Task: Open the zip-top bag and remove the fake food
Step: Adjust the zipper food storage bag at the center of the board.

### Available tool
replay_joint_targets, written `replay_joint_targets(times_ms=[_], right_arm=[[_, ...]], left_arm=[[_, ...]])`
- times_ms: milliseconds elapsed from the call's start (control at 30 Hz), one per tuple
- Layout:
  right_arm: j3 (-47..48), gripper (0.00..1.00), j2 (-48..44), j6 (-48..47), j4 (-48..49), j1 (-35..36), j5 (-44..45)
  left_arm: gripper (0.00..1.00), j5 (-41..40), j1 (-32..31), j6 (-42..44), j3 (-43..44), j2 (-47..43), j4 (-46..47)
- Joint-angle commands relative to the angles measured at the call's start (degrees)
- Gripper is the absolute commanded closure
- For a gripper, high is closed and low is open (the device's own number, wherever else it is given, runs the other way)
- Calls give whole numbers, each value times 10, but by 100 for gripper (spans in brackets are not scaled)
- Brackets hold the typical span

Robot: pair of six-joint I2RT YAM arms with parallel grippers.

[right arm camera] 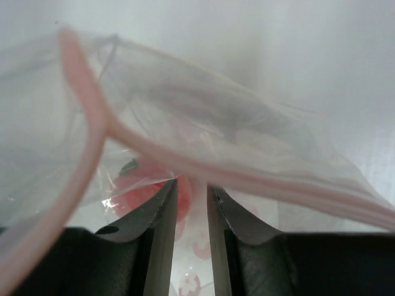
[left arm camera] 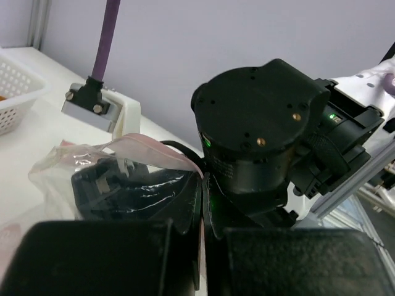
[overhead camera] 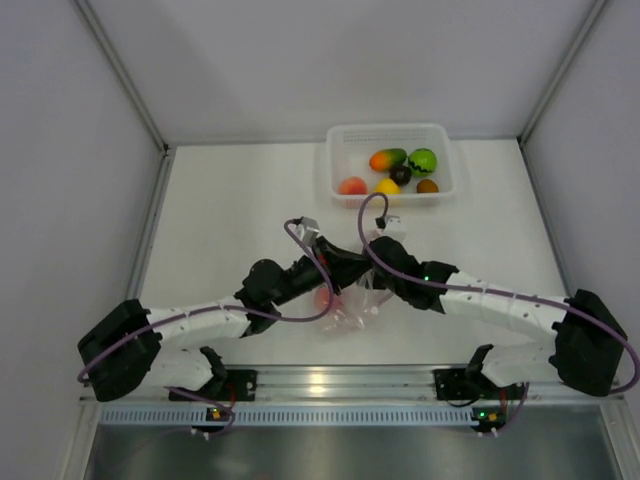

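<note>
Right gripper narrowly parted at zip-top bag, hold unclear; left gripper clamped on bag; one pink-red fruit inside, six fruits in far tray.

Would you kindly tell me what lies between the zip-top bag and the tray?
In the top view, only the left arm, the right arm and a purple cable loop cross the table between zip-top bag and tray.

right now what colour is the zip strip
Pink; zip strip clearest in the right wrist view.

Tray of fake food behind zip-top bag with one fruit inside.
</note>
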Motion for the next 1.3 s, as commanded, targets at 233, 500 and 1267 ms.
replay_joint_targets(times_ms=[233,500,1267], right_arm=[[90,73,-41,-121,-255,-68,131],[139,72,41,-191,-302,-65,30],[124,66,41,-254,-318,-47,-124]], left_arm=[[100,-156,-58,-80,-32,17,156],[100,-216,-58,-82,-91,-47,106],[100,-244,-58,-75,-111,-101,23]])
